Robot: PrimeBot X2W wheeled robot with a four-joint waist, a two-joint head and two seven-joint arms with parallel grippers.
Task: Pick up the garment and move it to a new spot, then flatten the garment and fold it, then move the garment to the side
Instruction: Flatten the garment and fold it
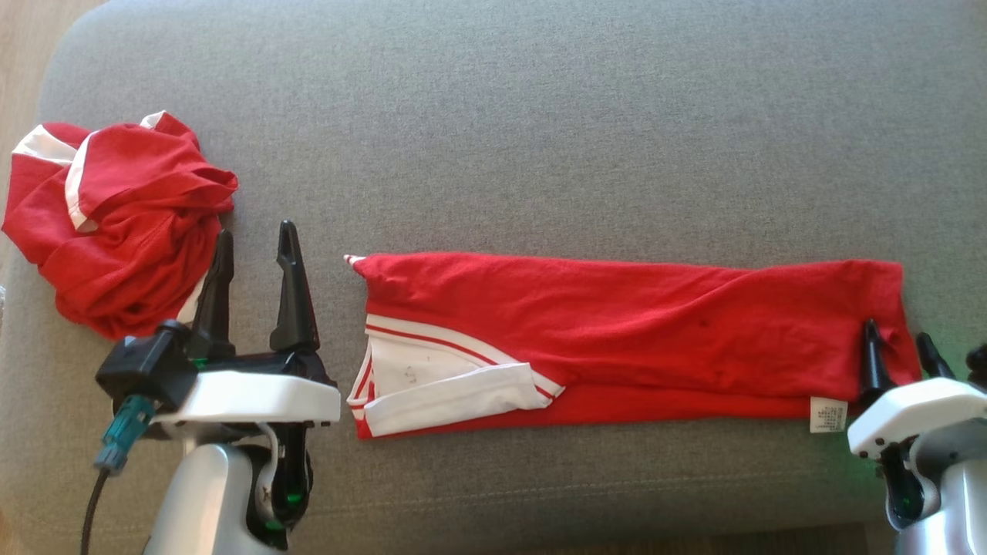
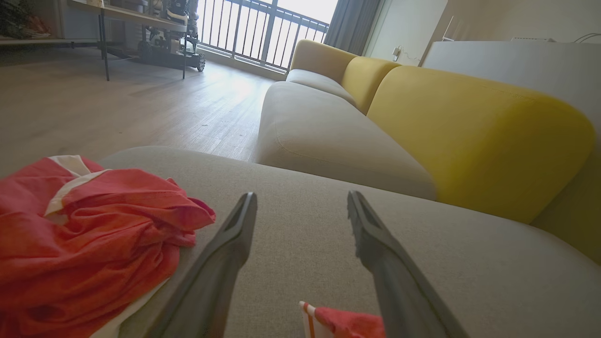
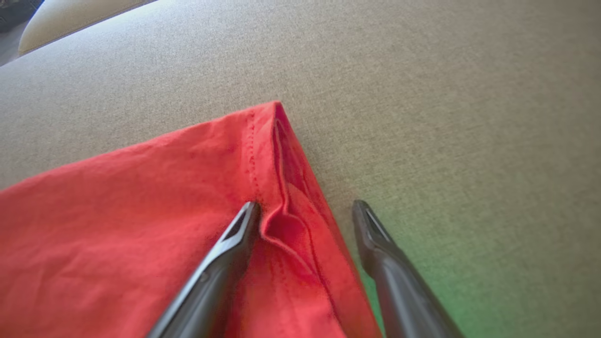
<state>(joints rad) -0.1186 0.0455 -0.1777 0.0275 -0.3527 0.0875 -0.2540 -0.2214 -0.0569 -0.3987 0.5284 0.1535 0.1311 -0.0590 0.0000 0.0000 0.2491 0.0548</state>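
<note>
- Firstly, the head view: the garment (image 1: 617, 331), red with white trim, lies folded into a long narrow band across the near half of the grey cushion (image 1: 493, 116). Its white-edged sleeve (image 1: 447, 385) is at the robot's left end, and a small white label (image 1: 827, 415) sits at the right end's near corner.
- The left gripper (image 1: 255, 229) stands with its fingers wide apart and nothing between them. It is just left of the garment's sleeve end and apart from it.
- A crumpled red bundle (image 1: 116, 223) lies at the cushion's left end, right beside the left gripper's outer finger.
- The right gripper (image 1: 896, 331) is at the garment's right end, its fingers spread across the hem.
- Next, the left wrist view: the left gripper (image 2: 301, 195) spreads wide over bare cushion (image 2: 469, 272). A corner of the garment (image 2: 347, 324) shows between the finger bases, and the crumpled red bundle (image 2: 84, 244) lies to one side. Beyond are a yellow sofa back (image 2: 479, 136) and wood floor (image 2: 117, 108).
- Lastly, the right wrist view: the right gripper (image 3: 306, 204) is spread, not clamped. One finger rests on the garment (image 3: 141, 225), the other over the cushion (image 3: 446, 117) just off the hem, with a raised pucker of cloth between them.
</note>
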